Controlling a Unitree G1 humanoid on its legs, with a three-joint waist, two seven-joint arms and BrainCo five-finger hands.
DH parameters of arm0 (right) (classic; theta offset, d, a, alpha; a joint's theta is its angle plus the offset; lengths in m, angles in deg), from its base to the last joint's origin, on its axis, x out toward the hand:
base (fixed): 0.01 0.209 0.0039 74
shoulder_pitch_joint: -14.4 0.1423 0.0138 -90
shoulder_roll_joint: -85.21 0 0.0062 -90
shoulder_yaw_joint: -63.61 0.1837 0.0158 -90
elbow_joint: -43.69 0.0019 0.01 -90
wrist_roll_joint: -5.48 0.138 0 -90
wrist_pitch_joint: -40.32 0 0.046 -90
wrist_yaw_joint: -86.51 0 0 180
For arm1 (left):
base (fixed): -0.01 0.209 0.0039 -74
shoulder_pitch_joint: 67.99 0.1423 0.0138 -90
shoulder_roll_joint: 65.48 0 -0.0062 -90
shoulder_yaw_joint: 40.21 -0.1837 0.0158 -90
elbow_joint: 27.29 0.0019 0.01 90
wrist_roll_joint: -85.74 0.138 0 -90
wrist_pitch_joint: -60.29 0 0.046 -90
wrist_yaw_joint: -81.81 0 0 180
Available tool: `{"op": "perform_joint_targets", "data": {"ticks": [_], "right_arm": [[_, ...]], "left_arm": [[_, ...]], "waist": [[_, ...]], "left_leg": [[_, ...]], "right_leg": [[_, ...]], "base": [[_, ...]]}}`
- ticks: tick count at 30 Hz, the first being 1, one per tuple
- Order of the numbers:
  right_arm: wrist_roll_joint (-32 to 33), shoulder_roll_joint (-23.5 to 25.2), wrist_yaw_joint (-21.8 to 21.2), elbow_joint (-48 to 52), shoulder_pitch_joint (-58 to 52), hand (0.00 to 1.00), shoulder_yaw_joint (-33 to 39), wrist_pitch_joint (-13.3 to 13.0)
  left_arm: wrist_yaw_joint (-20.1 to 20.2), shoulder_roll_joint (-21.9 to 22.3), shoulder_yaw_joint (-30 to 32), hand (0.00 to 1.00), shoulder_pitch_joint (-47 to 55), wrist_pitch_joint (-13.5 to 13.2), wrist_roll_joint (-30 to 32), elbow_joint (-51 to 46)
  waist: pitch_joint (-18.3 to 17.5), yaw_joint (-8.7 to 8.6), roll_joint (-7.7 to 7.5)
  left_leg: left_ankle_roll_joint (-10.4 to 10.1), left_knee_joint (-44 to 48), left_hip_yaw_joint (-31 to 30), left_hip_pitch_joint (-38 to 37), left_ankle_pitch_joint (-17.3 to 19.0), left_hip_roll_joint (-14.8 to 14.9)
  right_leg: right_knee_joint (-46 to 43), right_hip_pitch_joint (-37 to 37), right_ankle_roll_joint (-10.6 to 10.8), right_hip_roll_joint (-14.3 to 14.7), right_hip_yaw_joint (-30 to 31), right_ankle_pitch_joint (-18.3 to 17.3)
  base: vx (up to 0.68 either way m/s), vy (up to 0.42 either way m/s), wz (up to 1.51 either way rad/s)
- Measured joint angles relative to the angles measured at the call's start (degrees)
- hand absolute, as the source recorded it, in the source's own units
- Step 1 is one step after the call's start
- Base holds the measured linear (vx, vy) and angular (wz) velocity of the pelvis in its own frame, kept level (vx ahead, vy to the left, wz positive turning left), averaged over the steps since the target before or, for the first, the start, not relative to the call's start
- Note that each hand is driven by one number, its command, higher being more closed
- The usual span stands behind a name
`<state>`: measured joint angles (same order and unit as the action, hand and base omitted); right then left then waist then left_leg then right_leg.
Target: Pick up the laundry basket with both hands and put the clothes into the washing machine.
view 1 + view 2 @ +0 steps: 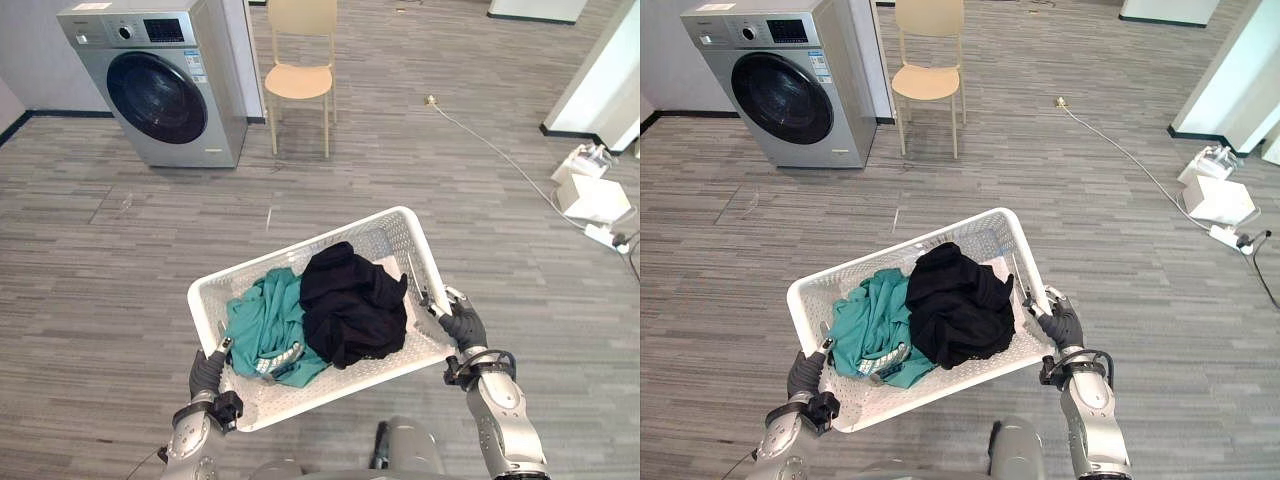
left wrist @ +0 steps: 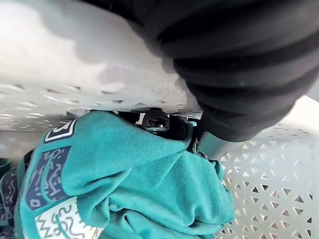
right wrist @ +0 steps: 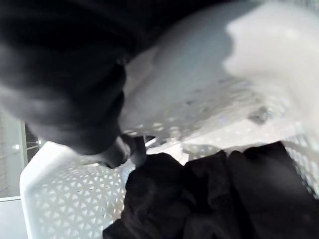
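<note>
A white perforated laundry basket (image 1: 300,250) is held off the floor in front of me, tilted a little. My left hand (image 1: 207,372) is shut on its left end rim and my right hand (image 1: 463,325) on its right end rim. Inside lie a teal garment (image 1: 262,325) on the left and a black garment (image 1: 350,300) on the right. The left wrist view looks past the basket wall (image 2: 75,64) onto the teal garment (image 2: 124,189); the right wrist view looks onto the black garment (image 3: 209,194). The silver washing machine (image 1: 160,85) stands far ahead on the left, its round door closed.
A beige chair (image 1: 300,75) stands just right of the washing machine. A white cable (image 1: 500,150) runs across the wooden floor to a white box (image 1: 592,195) and a power strip at the far right. A white wall corner (image 1: 610,70) stands beyond them.
</note>
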<state>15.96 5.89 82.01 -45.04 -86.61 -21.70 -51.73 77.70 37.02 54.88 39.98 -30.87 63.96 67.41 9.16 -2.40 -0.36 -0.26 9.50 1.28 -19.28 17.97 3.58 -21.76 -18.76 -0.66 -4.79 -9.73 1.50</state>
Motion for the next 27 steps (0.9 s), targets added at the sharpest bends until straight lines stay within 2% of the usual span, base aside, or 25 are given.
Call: {"op": "perform_joint_targets", "data": {"ticks": [1, 3, 4, 5, 6, 7, 8, 10, 11, 12, 13, 14, 15, 16, 17, 18, 19, 20, 21, 22, 23, 24, 25, 26, 27], "right_arm": [[0.0, -0.4, 0.5, 0.6, -0.4, 1.0, -0.3, 0.5], [0.3, -1.2, 0.5, 2.2, -1.2, 1.0, -0.5, 0.5], [0.3, -2.3, 0.6, 3.8, -1.9, 1.0, -1.9, 0.5], [0.3, -2.4, 0.6, 4.6, -2.4, 1.0, -2.3, 0.5], [0.3, -2.3, 0.6, 4.8, -2.9, 1.0, -2.3, 0.5], [0.4, -2.3, 0.6, 4.8, -3.1, 1.0, -2.3, 0.5], [0.4, -2.3, 0.6, 4.8, -2.8, 1.0, -2.5, 0.5], [0.5, -2.4, 0.6, 4.8, -1.9, 1.0, -2.5, 0.5], [0.6, -2.5, 0.6, 4.6, -1.5, 1.0, -2.2, 0.4], [0.7, -2.8, 0.6, 4.6, -1.5, 1.0, -2.2, 0.1], [0.7, -3.2, 0.6, 4.5, -1.5, 1.0, -2.1, -0.2], [0.7, -3.7, 0.6, 3.7, -0.9, 1.0, -2.0, -0.4], [0.6, -3.3, 0.6, 2.4, -0.6, 1.0, -2.1, -0.1], [0.6, -2.7, 0.6, 1.2, -0.6, 1.0, -2.2, 0.0], [0.6, -2.9, 0.5, 0.8, -0.3, 1.0, -2.0, -0.1], [0.5, -2.7, 0.4, -0.2, 0.7, 1.0, -2.0, -0.1], [0.5, -2.0, -0.5, -2.8, 2.0, 1.0, -2.0, 0.1], [0.4, -1.6, -0.6, -3.7, 1.9, 1.0, -1.7, 0.2], [0.4, -1.0, -0.8, -4.2, 1.5, 1.0, -1.8, 0.1], [0.3, -0.6, -0.8, -4.0, 1.5, 1.0, -1.8, 0.0], [0.2, -0.5, -0.8, -3.9, 1.5, 1.0, -1.8, -0.1], [0.2, -0.4, -0.9, -3.9, 1.5, 1.0, -1.8, -0.2], [0.2, 0.0, -0.9, -3.6, 1.5, 1.0, -1.7, -0.4], [0.2, 0.7, -0.8, -2.2, 1.1, 1.0, -1.5, -0.3], [0.2, 1.0, -0.9, -1.5, 0.8, 1.0, -1.4, -0.3]], "left_arm": [[0.0, 0.7, 0.2, 1.0, 1.2, 0.1, 0.6, -0.7], [0.1, 1.5, 0.3, 1.0, 1.5, 0.1, 0.6, -1.4], [0.1, 2.5, 0.9, 1.0, 3.3, 0.1, 0.5, -2.5], [0.2, 3.2, 1.1, 1.0, 4.4, 0.1, 0.5, -3.5], [0.3, 3.1, 1.2, 1.0, 5.0, 0.0, 0.5, -3.9], [0.3, 2.8, 1.2, 1.0, 5.1, 0.0, 0.5, -3.9], [0.3, 2.6, 1.5, 1.0, 5.0, 0.0, 0.5, -3.9], [0.3, 2.8, 1.8, 1.0, 4.7, -0.5, 0.5, -4.0], [0.4, 2.9, 1.8, 1.0, 4.1, -0.4, 0.5, -4.0], [0.4, 3.2, 1.8, 1.0, 4.2, -0.4, 0.5, -4.2], [0.4, 3.5, 1.8, 1.0, 4.2, -0.4, 0.5, -4.4], [0.5, 3.8, 1.7, 1.0, 4.0, -0.3, 0.5, -4.3], [0.5, 3.7, 1.7, 1.0, 4.3, 0.1, 0.5, -3.9], [0.4, 3.1, 1.7, 1.0, 4.5, 0.2, 0.6, -3.7], [0.5, 3.2, 1.7, 1.0, 4.5, 0.3, 0.7, -3.7], [0.4, 3.1, 1.8, 1.0, 4.5, 0.3, 0.7, -3.8], [0.3, 2.8, 2.0, 1.0, 4.6, 0.7, 0.7, -3.7], [0.2, 2.4, 1.8, 1.0, 4.5, 1.1, 0.7, -3.6], [-0.1, 1.9, 1.6, 1.0, 4.7, 1.1, 1.0, -3.5], [-0.6, 1.8, 1.8, 1.0, 4.5, 1.1, 1.0, -3.5], [-0.9, 1.4, 1.8, 1.0, 4.2, 1.1, 1.1, -3.6], [-0.9, 1.1, 1.8, 1.0, 4.0, 1.1, 1.1, -3.6], [-0.9, 0.8, 1.8, 1.0, 3.6, 1.1, 1.1, -3.6], [-0.9, 0.4, 1.8, 1.0, 3.3, 0.9, 1.1, -4.0], [-0.9, 0.1, 1.8, 1.0, 3.2, 0.8, 1.1, -4.2]], "waist": [[-0.5, 0.23, 2.07], [0.6, 0.35, 4.06], [0.7, 1.43, 5.41], [1.0, 2.21, 5.85], [1.1, 3.14, 5.66], [1.4, 3.33, 4.73], [1.3, 3.55, 3.75], [1.2, 4.37, 2.82], [1.0, 4.77, 2.63], [0.4, 4.78, 2.35], [-0.1, 4.7, 3.41], [-0.1, 4.8, 3.84], [-0.8, 5.15, 3.14], [-2.1, 4.4, 0.62], [-2.2, 4.31, 0.13], [-1.9, 4.3, -0.54], [-1.2, 4.61, -1.64], [-1.1, 4.44, -1.65], [-0.9, 3.59, -1.63], [-0.5, 3.12, -1.26], [-0.1, 2.99, -0.59], [0.1, 2.86, -0.19], [0.2, 1.45, 0.74], [0.4, 0.7, 1.43], [0.6, 0.52, 1.59]], "left_leg": [[-1.4, 15.9, -0.2, 5.1, -0.9, 3.0], [-2.2, 31.8, -0.1, 11.3, -6.9, 5.8], [-3.4, 46.9, -0.5, 18.1, -17.2, 8.2], [-4.0, 56.5, -1.4, 22.7, -17.1, 8.6], [-2.9, 63.3, -1.0, 27.9, -15.7, 8.2], [-1.5, 63.9, 0.1, 30.0, -14.7, 8.1], [0.2, 60.5, 3.6, 33.7, -12.1, 8.2], [0.2, 46.9, 7.6, 38.6, -9.2, 7.9], [-0.6, 30.5, 8.6, 38.6, -9.8, 5.8], [-3.8, 11.2, 8.4, 37.4, -12.3, 3.5], [-5.3, 5.5, 8.1, 37.5, -13.3, 3.2], [-4.8, 3.6, 8.4, 38.6, -17.3, 2.6], [-0.1, 4.6, 8.9, 37.0, -22.4, 1.0], [2.2, 5.5, 9.8, 35.8, -21.7, -1.8], [2.8, 6.0, 10.3, 35.3, -20.4, -2.6], [3.0, 7.5, 11.2, 34.0, -18.6, -3.2], [3.2, 7.4, 11.6, 29.8, -16.6, -4.6], [3.1, 6.8, 11.2, 27.2, -15.4, -5.0], [3.9, 5.4, 10.1, 22.2, -12.9, -5.9], [4.2, 4.9, 9.4, 18.7, -11.1, -6.1], [4.6, 3.9, 8.5, 14.9, -9.5, -6.0], [4.7, 3.0, 7.8, 13.0, -9.1, -5.8], [4.4, 1.6, 5.9, 10.4, -7.8, -4.6], [3.4, 0.4, 4.4, 8.4, -5.4, -3.5], [3.1, 0.2, 3.7, 7.8, -4.0, -3.1]], "right_leg": [[-3.4, 1.5, -1.1, 1.6, -1.5, -5.4], [-3.5, 4.9, -2.0, 4.2, -1.8, -8.0], [-2.4, 8.5, -3.5, 6.7, -0.9, -10.4], [-1.4, 11.7, -4.4, 8.2, 0.1, -11.8], [0.5, 16.6, -4.6, 8.8, 1.3, -12.9], [2.2, 18.8, -4.8, 8.8, 1.9, -13.2], [5.8, 23.4, -4.8, 8.5, 3.3, -13.5], [10.3, 28.3, -4.5, 8.1, 5.2, -13.6], [12.7, 30.7, -3.9, 7.0, 5.9, -14.0], [14.7, 32.6, -2.4, 6.3, 6.5, -14.8], [15.6, 33.5, -1.6, 6.5, 6.9, -15.3], [16.2, 35.4, 0.7, 6.1, 7.7, -16.8], [15.8, 37.9, 2.2, 4.0, 9.3, -17.6], [11.4, 36.8, 2.9, 0.5, 9.9, -18.0], [7.1, 35.2, 3.1, -0.4, 10.4, -17.9], [-1.5, 32.1, 4.9, -1.4, 11.2, -16.7], [-16.9, 27.2, 6.0, -2.3, 11.9, -10.0], [-23.8, 24.7, 6.3, -2.4, 11.9, -3.3], [-36.4, 19.8, 5.2, -3.1, 12.0, 3.3], [-44.4, 15.7, 3.6, -2.9, 12.1, 1.5], [-49.6, 10.6, 1.1, -3.1, 11.4, -2.9], [-49.6, 8.4, 0.4, -3.3, 10.4, -4.7], [-45.6, 4.8, -0.3, -3.5, 7.6, -8.0], [-38.6, 1.2, 0.4, -3.9, 5.5, -10.0], [-34.1, -0.2, 0.9, -4.4, 4.7, -10.4]], "base": [[0.59, -0.232, 0.06], [0.6, -0.241, -0.13], [0.49, -0.144, -0.57], [0.61, -0.113, -0.81], [0.51, -0.074, -0.62], [0.75, -0.139, -0.5], [0.73, -0.133, -0.47], [0.69, -0.069, -0.55], [0.66, 0.023, -0.51], [0.65, 0.05, -0.42], [0.64, 0.121, -0.42], [0.67, 0.216, -0.54], [0.83, 0.308, -0.42], [0.73, 0.264, -0.22], [0.74, 0.259, 0.01], [0.7, 0.232, -0.19], [0.67, 0.237, -0.12], [0.63, 0.202, 0.12], [0.62, 0.157, 0.38], [0.7, 0.138, 0.41], [0.56, 0.069, 0.32], [0.52, 0.006, 0.53], [0.5, -0.045, 0.76], [0.49, -0.066, 0.82], [0.52, -0.127, 0.66]]}}
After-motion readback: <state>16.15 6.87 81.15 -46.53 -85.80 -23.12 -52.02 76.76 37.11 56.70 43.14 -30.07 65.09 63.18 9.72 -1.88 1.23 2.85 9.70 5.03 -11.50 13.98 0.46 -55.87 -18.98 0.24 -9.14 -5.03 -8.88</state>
